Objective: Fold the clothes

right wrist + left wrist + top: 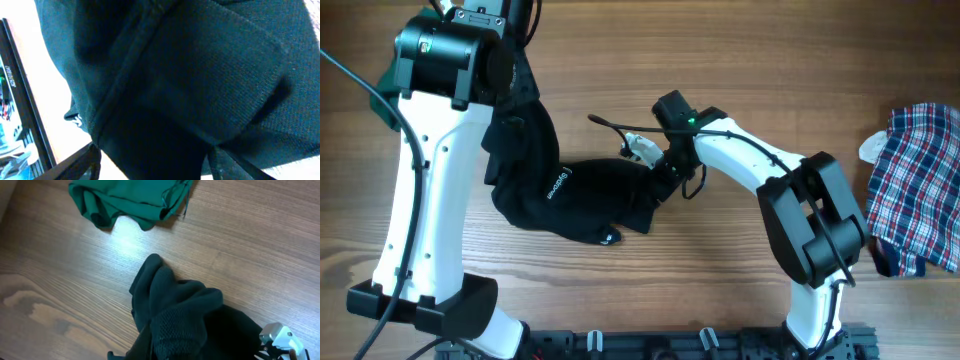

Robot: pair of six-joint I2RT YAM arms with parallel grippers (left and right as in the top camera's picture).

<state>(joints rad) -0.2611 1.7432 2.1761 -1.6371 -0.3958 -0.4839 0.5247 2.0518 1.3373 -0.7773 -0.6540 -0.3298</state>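
Two grippers, and neither shows me its grip plainly; the left gripper (pixel 513 68) is tucked under the left arm (pixel 430 190) in the overhead view and its own camera shows no part of it, so I cannot tell whether it is spread or pinched; the black garment (pixel 570 195) climbs in a bunched column right up to it, and in the left wrist view that cloth runs out of the bottom of the frame; the right gripper (pixel 658 165) is sunk into the garment's right-hand edge near the middle of the table; its wrist camera gives me almost nothing but dark knit and a seam, blurred, with two dark fingers (pixel 75 162) poking in at the lower edge, apart from one another and a thick fold filling the gap; whether they are biting on that fold I cannot tell; the rest of the black garment lies crumpled on the wooden table (pixel 720 60) between the two arms, its pale lettering (pixel 555 185) too small to read; a green garment (pixel 130 200) lies rumpled beyond it, cut off by the top of the left wrist view and mostly hidden by the left arm from above; a plaid garment (pixel 915 190) sits heaped at the far right edge, partly out of frame, with a white object (pixel 873 148) peeking from under it that I cannot identify; a black rail (pixel 670 345) runs along the table's near edge.
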